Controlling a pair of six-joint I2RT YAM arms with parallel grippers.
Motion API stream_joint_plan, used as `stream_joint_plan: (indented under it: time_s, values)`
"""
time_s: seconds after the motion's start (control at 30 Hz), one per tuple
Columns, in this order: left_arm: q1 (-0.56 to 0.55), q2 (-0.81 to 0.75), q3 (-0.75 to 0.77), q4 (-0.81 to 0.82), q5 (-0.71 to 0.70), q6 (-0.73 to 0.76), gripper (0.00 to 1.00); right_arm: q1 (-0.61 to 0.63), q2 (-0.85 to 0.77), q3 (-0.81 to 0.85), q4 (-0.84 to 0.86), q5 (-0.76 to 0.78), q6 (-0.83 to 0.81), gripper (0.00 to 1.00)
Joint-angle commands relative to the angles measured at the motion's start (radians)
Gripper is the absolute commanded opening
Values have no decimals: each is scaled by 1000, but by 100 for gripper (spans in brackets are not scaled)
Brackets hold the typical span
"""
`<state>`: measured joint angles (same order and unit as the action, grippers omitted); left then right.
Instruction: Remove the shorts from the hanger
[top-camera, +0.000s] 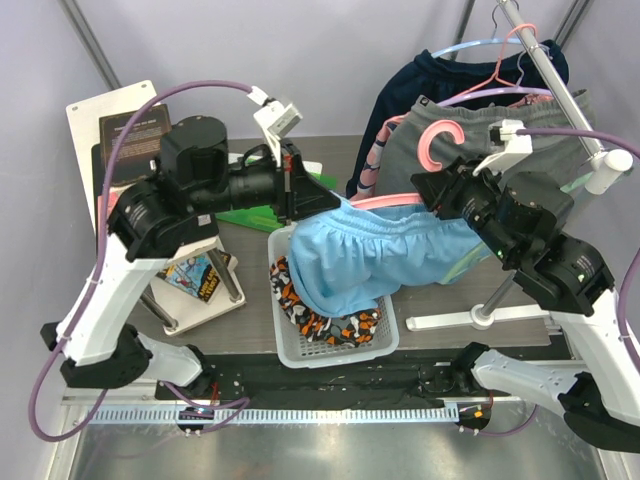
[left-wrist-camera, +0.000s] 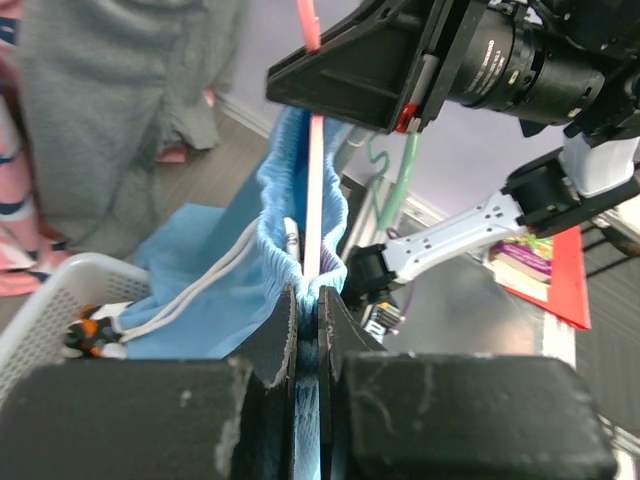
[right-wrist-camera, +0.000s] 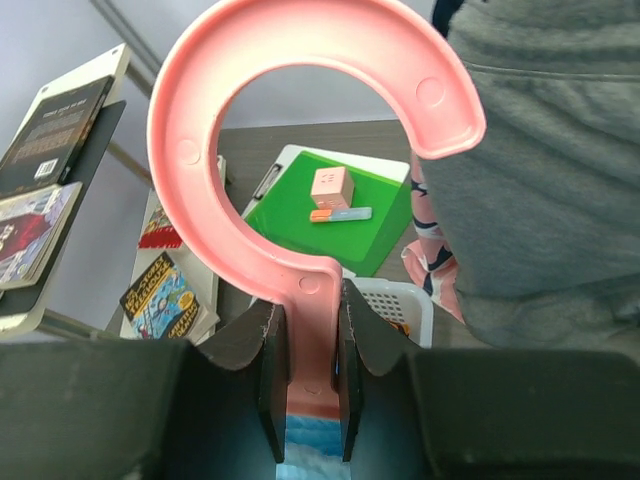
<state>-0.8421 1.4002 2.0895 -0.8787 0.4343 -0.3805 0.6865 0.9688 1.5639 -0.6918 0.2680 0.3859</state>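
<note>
Leftmost, the left arm (top-camera: 140, 230) reaches level toward centre, its left gripper (left-wrist-camera: 308, 300) clamped on the light blue shorts (top-camera: 370, 250) at the waistband. The shorts drape over a white basket (top-camera: 283, 340) at lower centre, which holds the camouflage shorts (top-camera: 340, 325) on the dark table (top-camera: 250, 330). At right, the right arm (top-camera: 540, 240) angles in, its right gripper (right-wrist-camera: 305, 330) clamped on the pink hanger (right-wrist-camera: 200, 130). 3 garments hang at upper right: grey shorts (top-camera: 470, 125), a navy garment (top-camera: 430, 75) and a pink patterned garment.

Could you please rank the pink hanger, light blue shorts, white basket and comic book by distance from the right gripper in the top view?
1. pink hanger, clamped in the right gripper
2. light blue shorts, draped just beside it
3. white basket, below, mid-table
4. comic book, far left
</note>
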Motion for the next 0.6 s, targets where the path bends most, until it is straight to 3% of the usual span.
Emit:
stream_joint_plan:
  time_s: [0.0, 0.33, 0.57]
  values:
    - [5, -138, -58, 67, -104, 66, 0, -1, -67, -11, 86, 189, 76, 1]
    - [5, -277, -203, 113, -256, 92, 0, -2, -126, -44, 138, 312, 182, 1]
    - [5, -345, -334, 253, -295, 45, 0, -1, -180, -107, 212, 344, 343, 1]
